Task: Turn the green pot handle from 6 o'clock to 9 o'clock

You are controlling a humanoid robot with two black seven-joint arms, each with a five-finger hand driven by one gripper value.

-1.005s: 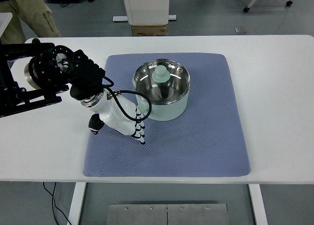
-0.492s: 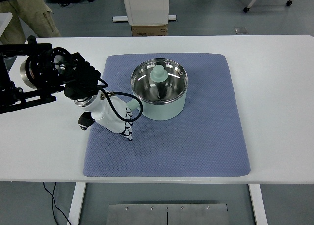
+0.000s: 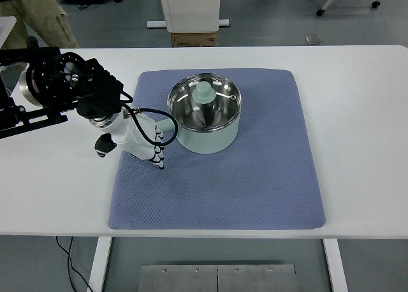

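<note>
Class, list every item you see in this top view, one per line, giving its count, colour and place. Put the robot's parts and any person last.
Pot: one, pale green outside, shiny steel inside, on the mat's upper middle.
Pot handle: one, pale green, sticking out to the pot's left, under the robot hand's fingers.
Knob: one, pale green, on top of the pot's clear glass lid.
Mat: one, blue-grey, spread on the table.
Table: one, white, across the view.
Cardboard box: one, brown, on the floor behind the table.
White cabinet: one, behind the table at top centre.
Left robot hand: one, white with black fingertips, at the pot handle.
Left arm: one, black, from the left edge.
Person: one, khaki trousers, top left corner.
</note>
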